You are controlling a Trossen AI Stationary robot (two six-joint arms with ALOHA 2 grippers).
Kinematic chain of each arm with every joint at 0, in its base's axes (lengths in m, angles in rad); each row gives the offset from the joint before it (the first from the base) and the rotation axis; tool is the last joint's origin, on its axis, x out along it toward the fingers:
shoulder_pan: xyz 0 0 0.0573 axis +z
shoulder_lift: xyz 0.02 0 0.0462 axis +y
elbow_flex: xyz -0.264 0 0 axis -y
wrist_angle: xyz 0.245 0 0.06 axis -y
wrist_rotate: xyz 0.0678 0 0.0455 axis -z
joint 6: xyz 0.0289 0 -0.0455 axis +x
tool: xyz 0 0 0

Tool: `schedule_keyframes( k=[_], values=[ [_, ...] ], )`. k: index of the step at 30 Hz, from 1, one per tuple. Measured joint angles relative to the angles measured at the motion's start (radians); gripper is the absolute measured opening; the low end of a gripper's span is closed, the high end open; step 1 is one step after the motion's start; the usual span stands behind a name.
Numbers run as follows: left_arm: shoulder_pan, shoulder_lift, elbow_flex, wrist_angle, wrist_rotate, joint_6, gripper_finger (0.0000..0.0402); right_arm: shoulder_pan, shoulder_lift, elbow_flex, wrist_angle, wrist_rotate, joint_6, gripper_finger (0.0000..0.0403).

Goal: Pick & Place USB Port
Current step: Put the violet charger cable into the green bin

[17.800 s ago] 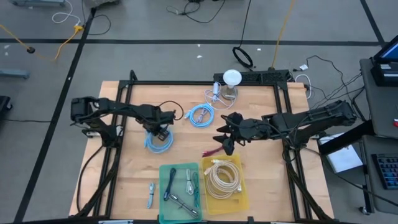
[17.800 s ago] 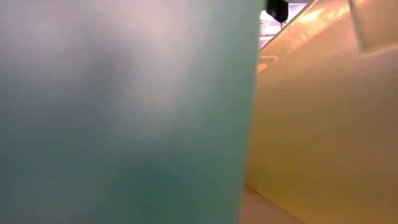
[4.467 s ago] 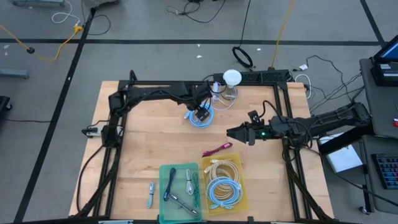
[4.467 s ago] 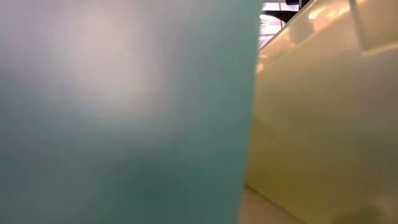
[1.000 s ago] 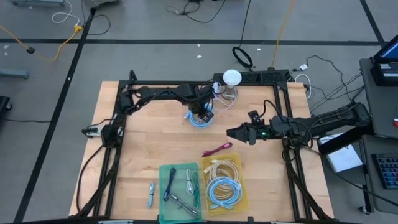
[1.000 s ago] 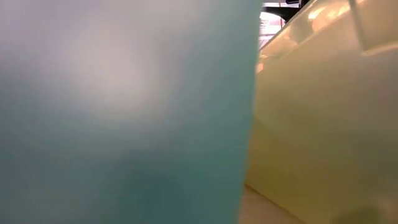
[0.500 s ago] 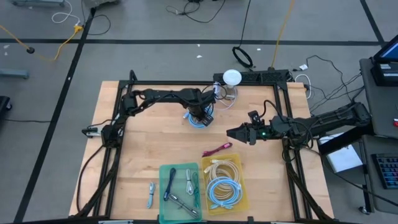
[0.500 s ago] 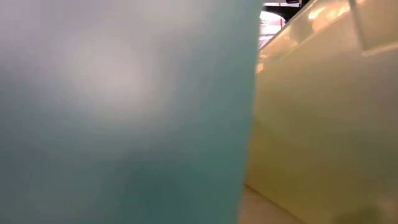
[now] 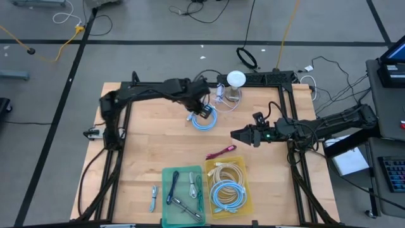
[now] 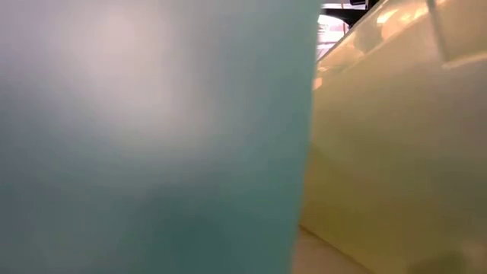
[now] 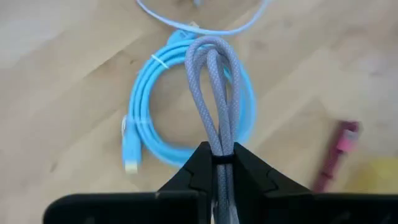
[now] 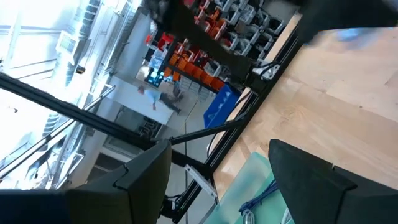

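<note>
A grey braided cable [image 11: 214, 87], folded into a long looped bundle, sticks out past my left gripper [image 11: 222, 154], which is shut on it. It hangs over a light-blue coiled cable [image 11: 146, 121] that lies flat on the wooden table [image 9: 158, 145], far of centre. In the high view my left gripper [image 9: 203, 110] points steeply down above that coil [image 9: 206, 122]. My right gripper [image 9: 235, 135] waits open and level to the right of centre, with nothing between its fingers [image 12: 149, 177]. My left gripper pinches the grey cable bundle between its two fingers at the strands [image 11: 222, 144] a good way back from the loop end [image 11: 210, 45]. The fingers come from above, slanting down, and lie along the bundle. Several strands are caught together. The loop end hangs below the fingertips over the blue coil.
A yellow tray [image 9: 243, 195] with coiled cables and a green tray [image 9: 166, 193] with tools stand at the near edge; their walls fill the low view. A magenta cable [image 9: 220, 152] lies just beyond the yellow tray. A white round object [image 9: 236, 79] stands at the far edge.
My left gripper has risen from the blue coil and drawn a little toward the table's far left, its arm folding back toward the left edge. The blue coil stays where it was.
</note>
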Motion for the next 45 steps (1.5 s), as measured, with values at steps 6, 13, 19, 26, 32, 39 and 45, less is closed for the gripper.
schedule_keyframes(
  k=[6,13,19,26,32,39,45],
  values=[
    [-0.211,-0.190,0.002,-0.113,-0.120,-0.263,0.0031,0.000,0.000,0.000,0.007,0.015,-0.002,0.0265],
    [-0.624,-0.225,0.002,-0.121,-0.391,-0.909,0.0031,0.000,-0.003,0.000,0.012,-0.010,-0.050,0.0265],
    [-0.844,-0.077,0.002,-0.092,-0.459,-1.422,0.0031,0.002,-0.003,0.000,0.002,-0.095,-0.094,0.0265],
    [-0.912,0.072,0.002,-0.091,-0.367,-1.647,0.0031,0.004,-0.003,0.000,0.003,-0.150,-0.115,0.0265],
    [-0.882,0.133,0.002,-0.095,-0.222,-1.608,0.0031,0.005,-0.003,0.000,0.002,-0.194,-0.114,0.0265],
    [-0.879,0.170,0.002,-0.127,-0.149,-1.597,0.0036,0.030,-0.003,0.000,0.002,-0.199,-0.116,0.0265],
    [-0.866,0.171,0.002,-0.164,-0.124,-1.558,0.0087,0.044,-0.003,0.000,0.001,-0.198,-0.130,0.0265]
  ],
)
